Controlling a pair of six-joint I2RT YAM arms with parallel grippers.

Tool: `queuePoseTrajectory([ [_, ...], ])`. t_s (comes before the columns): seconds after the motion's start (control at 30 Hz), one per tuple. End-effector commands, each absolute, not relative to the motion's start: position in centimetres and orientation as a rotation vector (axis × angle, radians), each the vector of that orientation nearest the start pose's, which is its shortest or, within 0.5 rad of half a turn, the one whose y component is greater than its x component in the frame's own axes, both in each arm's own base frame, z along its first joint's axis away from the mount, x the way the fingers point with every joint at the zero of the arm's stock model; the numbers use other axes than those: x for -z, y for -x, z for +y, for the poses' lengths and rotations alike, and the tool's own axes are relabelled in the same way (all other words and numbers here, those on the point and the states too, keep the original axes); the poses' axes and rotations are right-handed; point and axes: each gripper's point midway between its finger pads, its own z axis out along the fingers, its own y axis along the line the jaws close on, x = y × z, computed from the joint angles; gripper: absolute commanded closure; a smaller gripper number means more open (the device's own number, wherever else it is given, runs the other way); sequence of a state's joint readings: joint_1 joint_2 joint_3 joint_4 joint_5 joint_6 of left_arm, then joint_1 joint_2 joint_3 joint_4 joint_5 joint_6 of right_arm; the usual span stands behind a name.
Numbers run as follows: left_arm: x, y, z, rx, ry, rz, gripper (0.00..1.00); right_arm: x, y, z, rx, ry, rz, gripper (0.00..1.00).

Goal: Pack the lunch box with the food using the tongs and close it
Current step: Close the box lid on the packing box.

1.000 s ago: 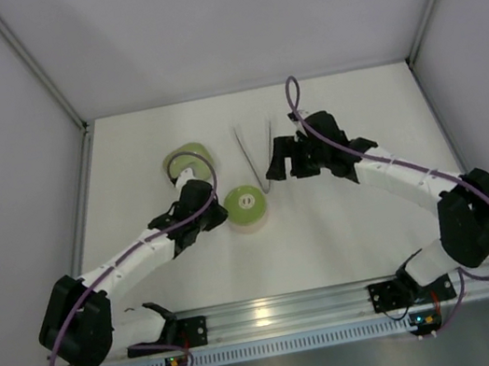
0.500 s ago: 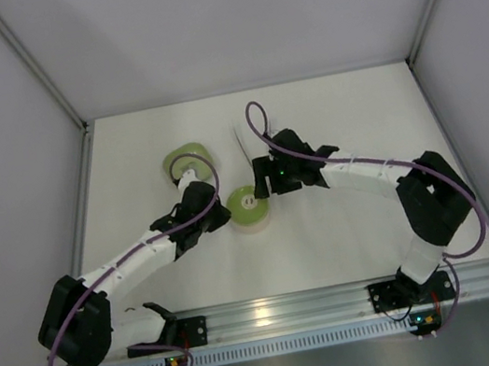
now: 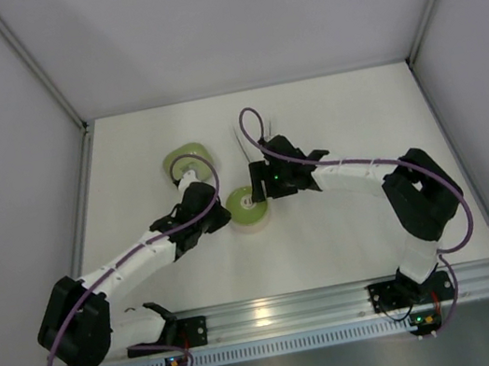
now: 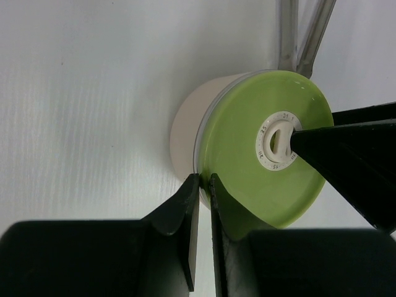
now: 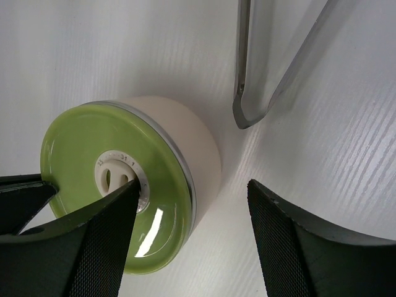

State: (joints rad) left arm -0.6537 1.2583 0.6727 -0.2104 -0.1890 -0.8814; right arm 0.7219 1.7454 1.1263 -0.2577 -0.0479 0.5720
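The lunch box [image 3: 247, 209] stands mid-table with its green lid [image 4: 247, 161] on, white centre up. My left gripper [image 4: 204, 179] is shut, its tips against the lid's left rim [image 3: 224, 215]. My right gripper [image 5: 192, 185] hangs open over the box [image 5: 192, 148]: one finger [image 5: 93, 229] rests on the lid's white centre, the other stands off the box's right side. That finger [image 4: 346, 148] also shows in the left wrist view. The tongs [image 5: 247, 93] [image 3: 241, 138] lie on the table just behind the box, partly under the right arm. No food shows.
A pale green rounded-square dish [image 3: 186, 162] sits behind the left wrist, its inside hidden by the arm and cable. White walls close the table on three sides, and the rail with both arm bases [image 3: 277, 315] runs along the near edge.
My right arm swung left from beside the tongs to above the lid, and its jaws narrowed. The left gripper and the lunch box stayed in place.
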Motion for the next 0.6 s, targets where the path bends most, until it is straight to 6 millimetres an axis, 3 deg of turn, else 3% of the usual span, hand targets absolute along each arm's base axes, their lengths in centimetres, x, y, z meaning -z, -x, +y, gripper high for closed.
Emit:
queuePoseTrajectory([
  [0.0, -1.5, -19.5, -15.9, 0.232, 0.285, 2.715, 0.84, -2.8, -28.6, 28.3, -0.39, 0.25, 2.637, 0.31],
  [0.2, -1.4, -19.4, -15.8, 0.228, 0.284, 2.721, 0.82, -2.4, -28.3, 28.3, -0.403, 0.244, 2.643, 0.31],
  [0.57, -2.5, -19.5, -15.7, 0.238, 0.285, 2.699, 0.7, -4.6, -28.7, 28.4, -0.415, 0.247, 2.602, 0.29],
])
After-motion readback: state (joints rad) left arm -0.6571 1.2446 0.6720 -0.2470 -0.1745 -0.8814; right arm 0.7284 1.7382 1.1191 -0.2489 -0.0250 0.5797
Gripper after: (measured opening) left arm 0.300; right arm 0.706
